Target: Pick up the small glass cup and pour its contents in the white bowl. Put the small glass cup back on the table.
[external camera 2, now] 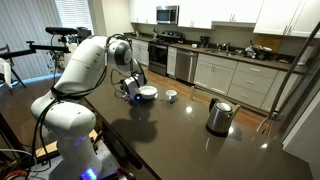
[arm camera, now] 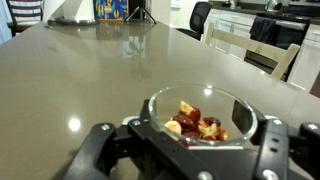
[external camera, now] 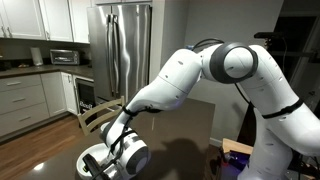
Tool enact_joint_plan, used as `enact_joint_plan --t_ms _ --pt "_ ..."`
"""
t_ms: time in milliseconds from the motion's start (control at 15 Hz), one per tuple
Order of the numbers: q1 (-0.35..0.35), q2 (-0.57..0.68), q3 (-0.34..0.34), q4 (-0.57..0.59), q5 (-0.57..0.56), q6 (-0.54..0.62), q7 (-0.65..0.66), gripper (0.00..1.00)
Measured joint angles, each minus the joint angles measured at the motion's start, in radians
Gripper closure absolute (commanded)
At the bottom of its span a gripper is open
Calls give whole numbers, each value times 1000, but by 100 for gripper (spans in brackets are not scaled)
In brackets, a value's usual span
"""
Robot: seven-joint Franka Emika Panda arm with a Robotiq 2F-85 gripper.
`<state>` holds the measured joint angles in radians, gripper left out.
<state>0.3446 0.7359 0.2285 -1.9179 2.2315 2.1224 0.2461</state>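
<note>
Fingers (arm camera: 100, 150) of mine stand spread wide in the wrist view, one low at each side, with something between them. My gripper (arm camera: 185, 135) is closing on a round dish that I take for the small glass cup. It holds red and yellow pieces (arm camera: 195, 125) and rests on the table (arm camera: 90, 70). In an exterior view my gripper (external camera: 108, 148) hangs low over the table (external camera: 185, 160), close by the white bowl (external camera: 92, 160), with a steel fridge (external camera: 120, 45) standing far behind. In an exterior view my gripper (external camera 2: 131, 90) is just beside the white bowl (external camera 2: 148, 93), on the side toward my base. The small white cup (external camera 2: 171, 96) stands upright on the table (external camera 2: 170, 140), apart from my gripper, near the bowl's far side. It lies between the bowl and the steel kettle (external camera 2: 219, 116). What the cup holds is too small to tell.
</note>
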Motion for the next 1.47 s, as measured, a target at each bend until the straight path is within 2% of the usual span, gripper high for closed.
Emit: enact_joint_plan --t_ms 733,1467 --pt "0 -1 14 2 -5 19 3 43" --pt "28 -37 37 19 -11 173 34 43"
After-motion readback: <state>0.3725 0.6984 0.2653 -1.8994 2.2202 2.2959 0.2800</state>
